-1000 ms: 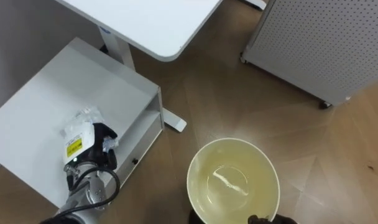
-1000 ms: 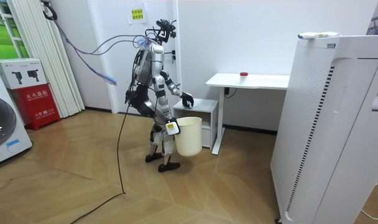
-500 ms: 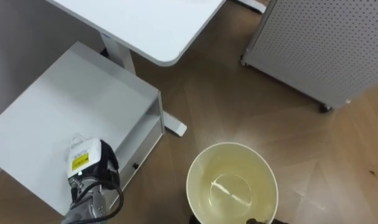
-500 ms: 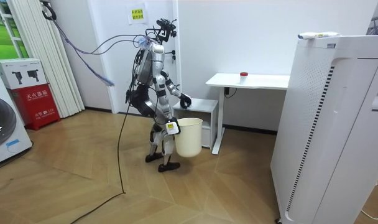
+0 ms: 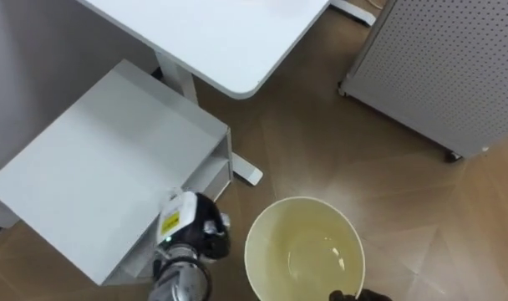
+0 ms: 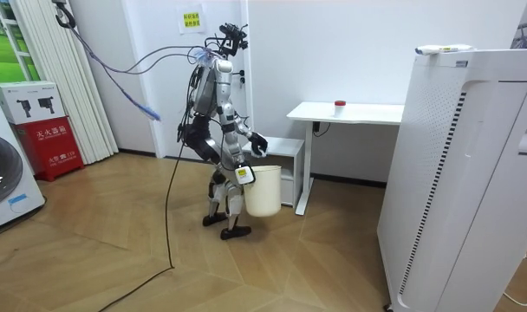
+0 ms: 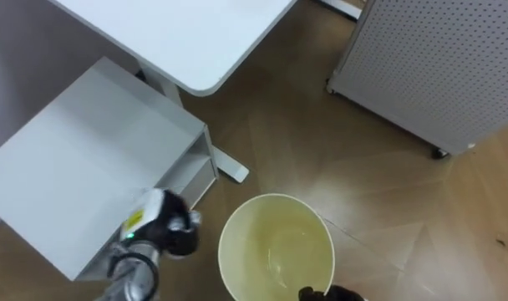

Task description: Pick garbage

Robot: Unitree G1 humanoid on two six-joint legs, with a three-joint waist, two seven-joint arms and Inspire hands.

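Beside the white cabinet [image 5: 95, 184], the left hand [image 5: 200, 237] hovers near the bin [image 5: 304, 200], whose rim the right hand [image 5: 358, 295] grips; the garbage is presumably hidden beneath that left hand, though I can't tell its grasp, and the drop remains.

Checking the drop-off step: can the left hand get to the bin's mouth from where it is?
Probably yes. The left hand hangs by the cabinet's front edge, right beside the bin's rim; its mouth is open and nothing stands between.
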